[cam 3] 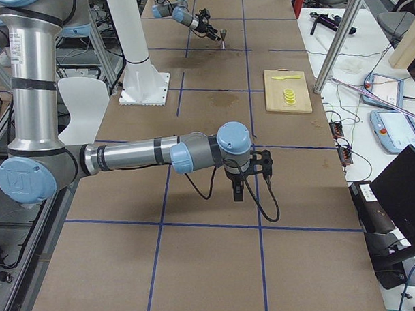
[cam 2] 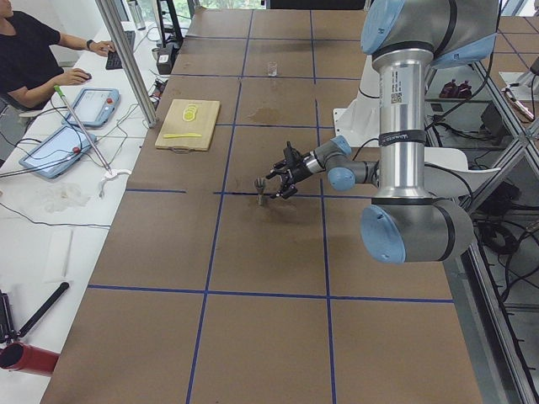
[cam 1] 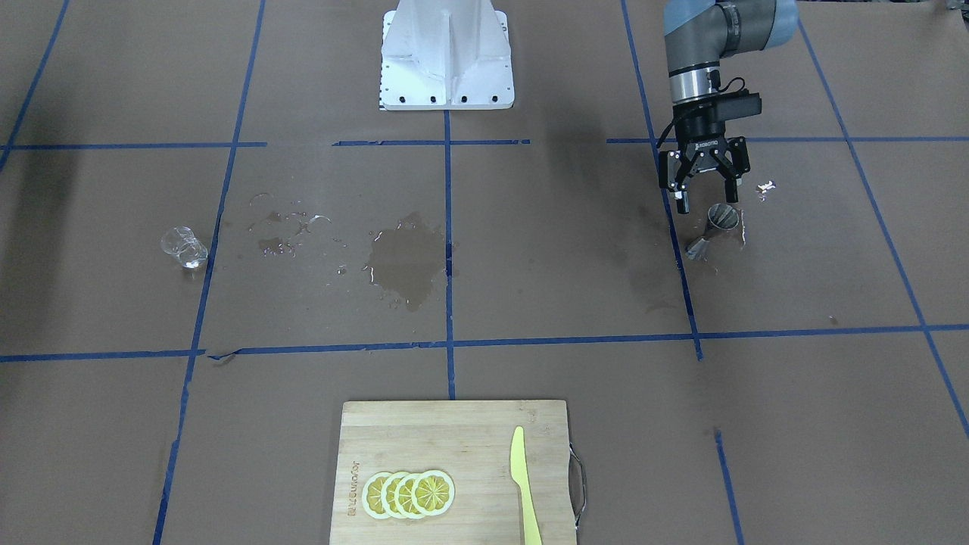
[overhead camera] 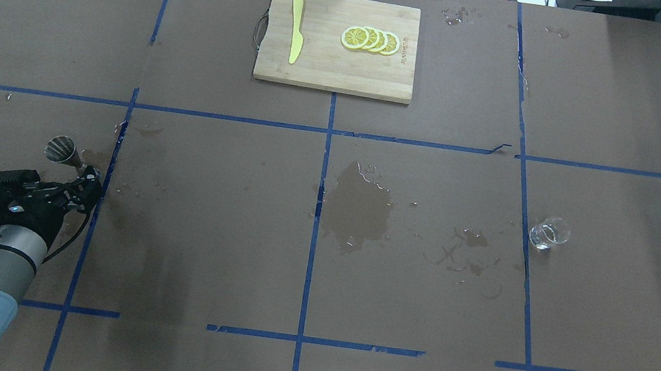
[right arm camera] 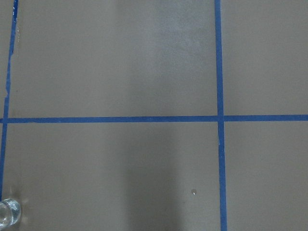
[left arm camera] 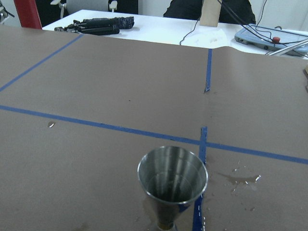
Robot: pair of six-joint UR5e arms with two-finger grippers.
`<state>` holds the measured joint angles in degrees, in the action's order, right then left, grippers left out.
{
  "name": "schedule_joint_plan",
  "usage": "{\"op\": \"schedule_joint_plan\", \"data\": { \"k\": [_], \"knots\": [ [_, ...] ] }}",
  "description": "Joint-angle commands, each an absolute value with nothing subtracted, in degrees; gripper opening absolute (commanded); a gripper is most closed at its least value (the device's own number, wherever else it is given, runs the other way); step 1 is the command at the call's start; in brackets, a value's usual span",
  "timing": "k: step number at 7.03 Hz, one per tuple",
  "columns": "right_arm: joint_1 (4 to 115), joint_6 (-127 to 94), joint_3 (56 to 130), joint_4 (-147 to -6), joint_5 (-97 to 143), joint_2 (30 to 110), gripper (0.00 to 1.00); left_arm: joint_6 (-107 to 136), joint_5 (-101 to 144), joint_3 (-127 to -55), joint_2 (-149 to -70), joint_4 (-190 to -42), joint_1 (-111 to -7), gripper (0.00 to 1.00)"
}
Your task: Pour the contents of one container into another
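Jaws spread wide, the left gripper (cam 1: 706,198) hovered just beside the upright steel jigger (cam 1: 711,229), grasp pending; closing around its waist seemed next. The small glass (cam 1: 184,247) stood well apart across the table (cam 1: 568,257).

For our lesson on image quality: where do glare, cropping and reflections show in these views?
Right wrist view: a pale sheen on the paper up top, the glass cropped at the corner. Front-facing view: the spill glints at its edges. Left wrist view: the metal cup is sharp, streaked with reflections.
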<state>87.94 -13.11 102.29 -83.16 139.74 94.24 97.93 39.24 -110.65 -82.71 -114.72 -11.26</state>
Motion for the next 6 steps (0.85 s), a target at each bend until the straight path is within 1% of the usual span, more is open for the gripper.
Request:
{"op": "schedule_joint_plan", "data": {
  "k": [1,2,3,6],
  "knots": [
    [87.8,-13.6,102.9,-83.1,140.1,94.3,1.00,98.0,36.6,-106.5,-84.9,-114.7,-11.3,0.99],
    [87.8,-13.6,103.0,-83.1,140.1,94.3,1.00,98.0,36.0,-105.0,-87.2,-114.7,-11.3,0.97],
    [87.8,-13.6,103.1,-83.1,140.1,94.3,1.00,98.0,35.9,-103.4,-88.5,-114.7,-11.3,0.93],
    [87.8,-13.7,103.4,-83.1,140.2,94.3,1.00,97.8,35.2,-101.9,-88.6,-114.7,-11.6,0.73]
  ]
}}
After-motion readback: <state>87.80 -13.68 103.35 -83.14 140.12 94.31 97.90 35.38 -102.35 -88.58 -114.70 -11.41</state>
